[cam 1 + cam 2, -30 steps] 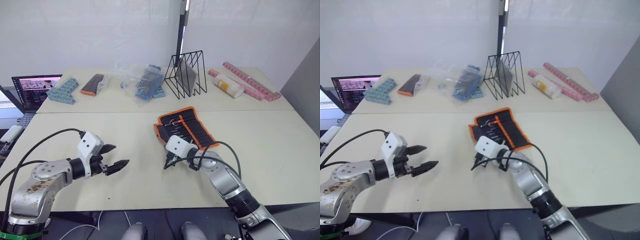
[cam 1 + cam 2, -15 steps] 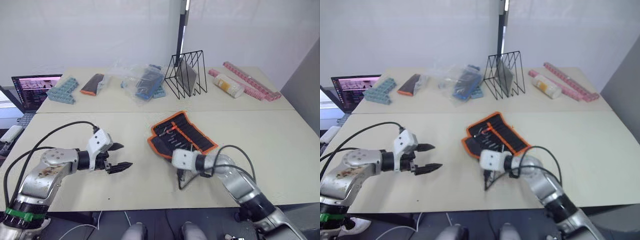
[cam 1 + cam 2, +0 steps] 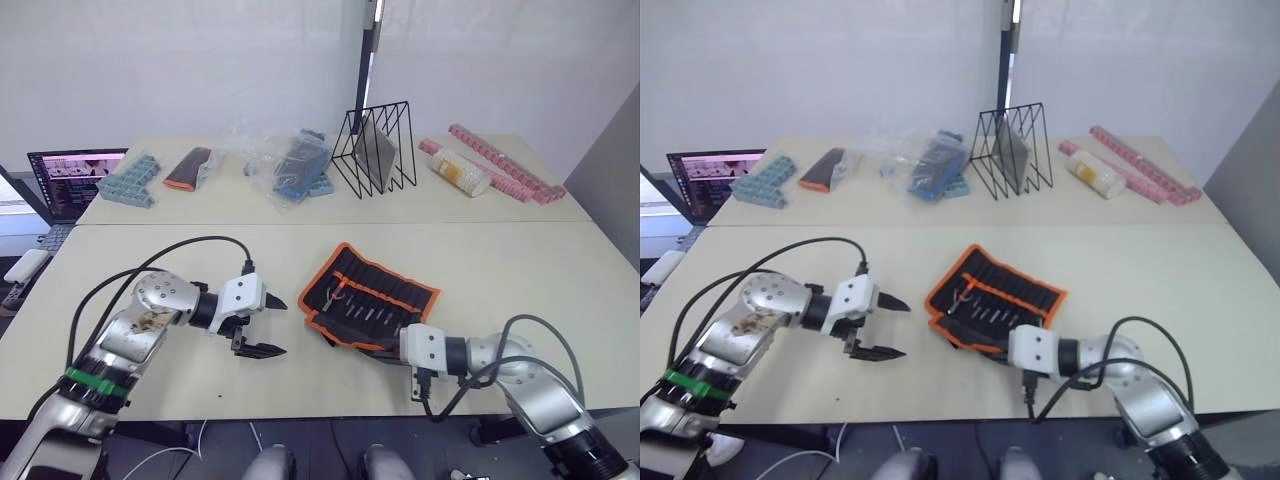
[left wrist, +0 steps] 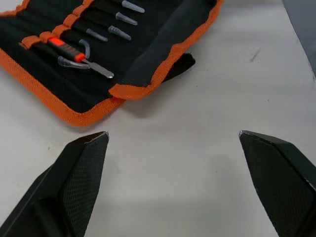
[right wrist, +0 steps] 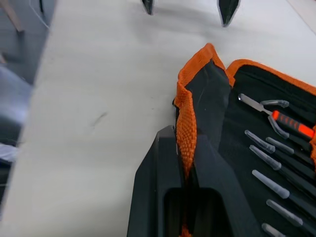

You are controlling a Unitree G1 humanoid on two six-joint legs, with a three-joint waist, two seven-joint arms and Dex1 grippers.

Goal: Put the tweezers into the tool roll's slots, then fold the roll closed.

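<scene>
The tool roll (image 3: 372,298), black with orange edging, lies open on the near table, its near flap folded up a little. Several tweezers (image 5: 269,148) with clear tip caps sit in the slots (image 4: 106,19), beside a red-handled tool (image 4: 66,49). My right gripper (image 5: 185,145) is shut on the roll's near orange edge (image 3: 380,345). My left gripper (image 3: 280,327) hovers open just left of the roll, fingertips (image 4: 98,138) spread wide towards its corner.
The far table carries a black wire rack (image 3: 372,148), a plastic bag of blue items (image 3: 290,165), a dark pouch with an orange end (image 3: 187,168), teal trays (image 3: 130,180), a tube (image 3: 458,172) and pink strips (image 3: 505,165). A laptop (image 3: 75,180) stands at left.
The roll has turned and slid nearer, now lying wide across the table. My right gripper moved back to the right along its near edge. My left gripper came right, close to the roll.
</scene>
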